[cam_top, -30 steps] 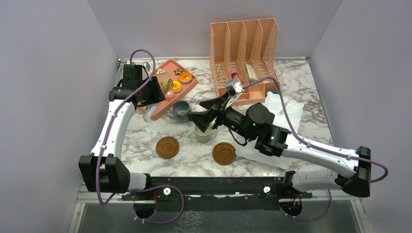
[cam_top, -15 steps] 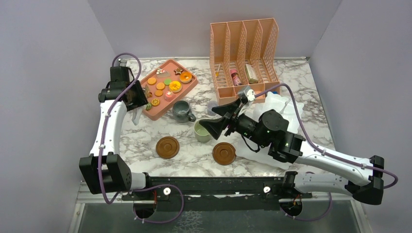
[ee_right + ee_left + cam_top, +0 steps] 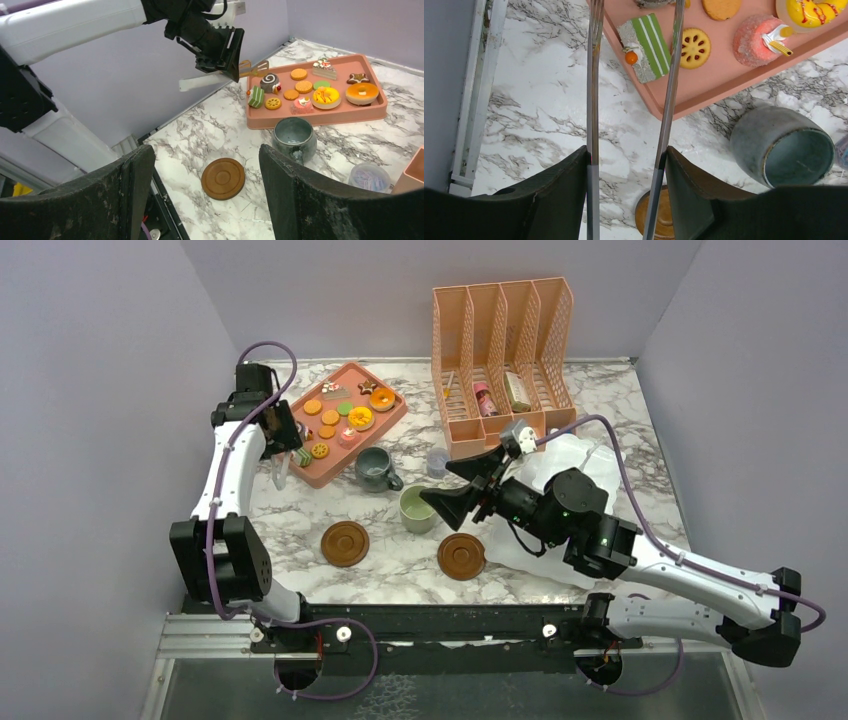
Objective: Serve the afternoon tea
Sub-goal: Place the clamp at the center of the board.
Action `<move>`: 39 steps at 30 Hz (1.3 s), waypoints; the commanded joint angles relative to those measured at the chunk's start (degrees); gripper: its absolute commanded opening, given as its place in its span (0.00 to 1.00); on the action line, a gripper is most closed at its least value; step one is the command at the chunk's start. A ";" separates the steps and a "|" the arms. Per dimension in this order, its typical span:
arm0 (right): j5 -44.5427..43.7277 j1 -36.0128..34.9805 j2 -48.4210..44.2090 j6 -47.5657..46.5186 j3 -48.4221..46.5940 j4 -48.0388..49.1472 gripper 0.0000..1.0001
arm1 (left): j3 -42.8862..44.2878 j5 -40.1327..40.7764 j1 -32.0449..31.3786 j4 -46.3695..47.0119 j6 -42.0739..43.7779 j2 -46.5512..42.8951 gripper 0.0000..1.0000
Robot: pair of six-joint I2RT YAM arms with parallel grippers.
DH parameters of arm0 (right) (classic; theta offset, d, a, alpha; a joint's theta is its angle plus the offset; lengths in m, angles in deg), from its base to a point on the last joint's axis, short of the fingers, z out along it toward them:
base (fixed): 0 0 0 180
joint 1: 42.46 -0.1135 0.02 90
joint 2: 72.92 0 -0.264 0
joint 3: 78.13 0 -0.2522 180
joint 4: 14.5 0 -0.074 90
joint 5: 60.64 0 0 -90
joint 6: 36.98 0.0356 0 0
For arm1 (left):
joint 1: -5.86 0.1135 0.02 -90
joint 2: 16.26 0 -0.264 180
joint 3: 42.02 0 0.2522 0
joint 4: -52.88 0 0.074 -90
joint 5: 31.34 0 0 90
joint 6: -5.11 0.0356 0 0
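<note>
A grey-blue mug [image 3: 374, 466] [image 3: 781, 150] [image 3: 294, 137] stands just in front of the pink tray [image 3: 325, 478], which carries toy cookies, a donut and cakes. A pale green mug [image 3: 415, 508] stands nearer, between two brown coasters [image 3: 345, 543] [image 3: 461, 556]. My left gripper [image 3: 281, 437] [image 3: 626, 160] [image 3: 220, 47] is part open, holding metal tongs [image 3: 593, 100] [image 3: 220, 77] at the tray's left corner. In the left wrist view, a green striped cake slice [image 3: 646, 47] shows between the tong arms. My right gripper [image 3: 450, 485] [image 3: 205, 150] is open and empty, right of the green mug.
A peach file organiser [image 3: 505, 350] holding a small pink bottle [image 3: 484, 398] stands at the back. A tiny clear lilac cup [image 3: 437, 462] [image 3: 367, 177] sits before it. A white bag [image 3: 590, 465] lies under the right arm. Grey walls close in left and right.
My left gripper has carried the tongs from over the tray to its left corner. My right gripper has drawn back from over the green mug to its right.
</note>
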 commanded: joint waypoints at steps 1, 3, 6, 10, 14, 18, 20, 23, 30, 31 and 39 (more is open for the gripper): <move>-0.56 0.06 -2.27 -1.36 -1.61 -1.14 0.82 | 4.04 2.39 0.01 1.13 1.47 3.38 0.56; -0.47 0.06 -2.74 -1.63 -1.95 -1.34 0.82 | 5.37 1.88 0.02 1.19 1.43 5.08 0.57; -0.74 0.06 -3.20 -1.95 -2.16 -1.44 0.82 | 6.81 0.96 0.02 1.38 1.30 7.10 0.57; -0.97 0.06 -3.39 -2.12 -2.01 -1.24 0.82 | 7.34 -0.17 0.02 1.81 1.38 9.06 0.56; -1.23 0.06 -3.11 -2.34 -2.02 -1.01 0.82 | 7.96 -2.27 0.02 1.84 1.55 10.75 0.56; -1.56 0.06 -2.34 -2.73 -1.93 -0.13 0.82 | 7.94 -3.81 -0.02 1.88 0.94 10.00 0.56; -1.08 0.06 -1.52 -2.74 -2.42 -0.39 0.82 | 7.33 -3.03 0.02 1.75 0.56 9.18 0.56; 0.59 0.06 -0.52 -2.20 -3.38 -0.87 0.82 | 4.76 0.16 0.06 1.70 -0.07 7.46 0.56; 2.94 0.06 -0.42 -0.82 -2.98 -0.09 0.82 | -2.22 0.90 5.34 1.70 -0.87 2.32 0.54; 3.17 0.06 -0.62 -0.67 -2.75 0.14 0.82 | -2.92 1.82 5.51 1.69 -0.88 1.72 0.54; 4.05 0.05 -2.13 -0.58 -2.79 -0.63 0.82 | -9.52 -0.17 7.67 2.94 -1.50 0.79 0.54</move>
